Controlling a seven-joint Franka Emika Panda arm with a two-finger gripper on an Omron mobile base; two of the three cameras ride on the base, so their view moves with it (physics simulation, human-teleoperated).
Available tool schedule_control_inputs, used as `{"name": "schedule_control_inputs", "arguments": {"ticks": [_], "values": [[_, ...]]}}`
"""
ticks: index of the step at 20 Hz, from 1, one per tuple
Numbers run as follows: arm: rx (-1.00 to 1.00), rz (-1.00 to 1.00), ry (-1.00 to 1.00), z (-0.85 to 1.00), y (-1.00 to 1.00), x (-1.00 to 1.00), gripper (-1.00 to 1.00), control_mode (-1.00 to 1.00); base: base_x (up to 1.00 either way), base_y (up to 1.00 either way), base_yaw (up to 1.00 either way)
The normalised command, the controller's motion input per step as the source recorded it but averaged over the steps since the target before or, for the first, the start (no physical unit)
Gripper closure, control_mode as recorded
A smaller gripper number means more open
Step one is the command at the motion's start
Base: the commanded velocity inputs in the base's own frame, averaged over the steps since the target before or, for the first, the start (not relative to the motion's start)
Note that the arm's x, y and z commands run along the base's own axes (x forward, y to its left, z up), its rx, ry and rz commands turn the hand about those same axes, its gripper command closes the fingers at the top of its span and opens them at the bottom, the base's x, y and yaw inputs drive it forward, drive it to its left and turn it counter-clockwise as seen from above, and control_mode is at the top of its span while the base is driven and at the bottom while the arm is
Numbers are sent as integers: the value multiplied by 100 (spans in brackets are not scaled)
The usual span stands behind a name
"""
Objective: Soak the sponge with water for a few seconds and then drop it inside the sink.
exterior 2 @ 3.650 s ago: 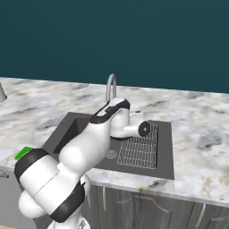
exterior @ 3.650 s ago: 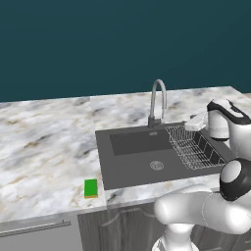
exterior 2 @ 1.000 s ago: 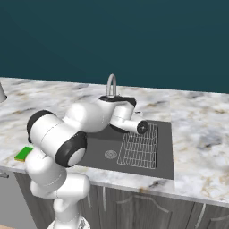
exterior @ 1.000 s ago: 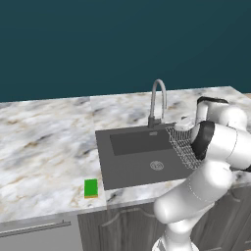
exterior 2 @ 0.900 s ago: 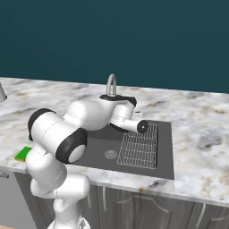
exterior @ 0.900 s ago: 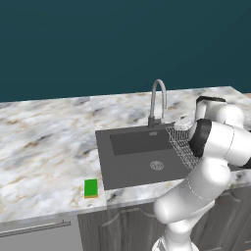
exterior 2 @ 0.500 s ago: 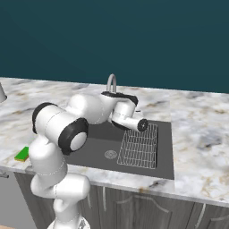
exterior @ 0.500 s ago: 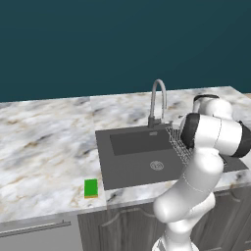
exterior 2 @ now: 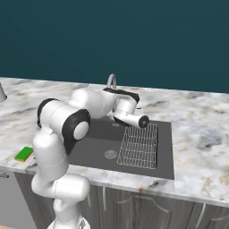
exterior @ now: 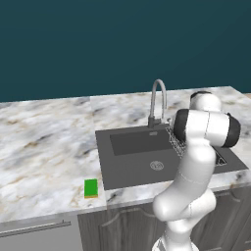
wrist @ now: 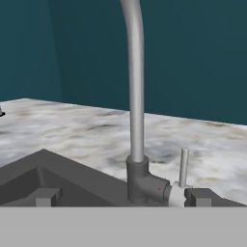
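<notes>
Progress is close to nil, judging by how things lie around the sink (exterior: 128,169). No stream falls from the faucet (exterior: 158,100) and the basin looks dry, so the tap seems not yet turned on. The sponge (exterior: 90,188) lies flat on the counter (exterior: 44,147) just beside the sink's front left corner, near the counter's edge, untouched and well apart from the arm.

The gripper (wrist: 123,197) is up at the back of the sink, looking straight at the faucet's base: its 2 tips stand spread wide, 1 to each side of the dark collar, pinching nothing. A thin pale lever (wrist: 184,167) rises upright just beside that collar. From the right base view the hand sits over the sink's rear edge, above the wire rack (exterior 2: 139,145) that fills the basin's right part.

My reading is that the hand is lining up on the lever to start the water. Left to do: run the tap, fetch the sponge, hold it under the stream, drop it in the basin.
</notes>
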Motion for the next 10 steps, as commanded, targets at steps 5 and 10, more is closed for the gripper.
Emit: {"name": "schedule_control_inputs", "arguments": {"ticks": [5, 10], "values": [[0, 0, 0, 0, 0, 12, -100, -100, 0, 0, 0], [0, 0, 0, 0, 0, 8, -100, -100, 0, 0, 0]]}}
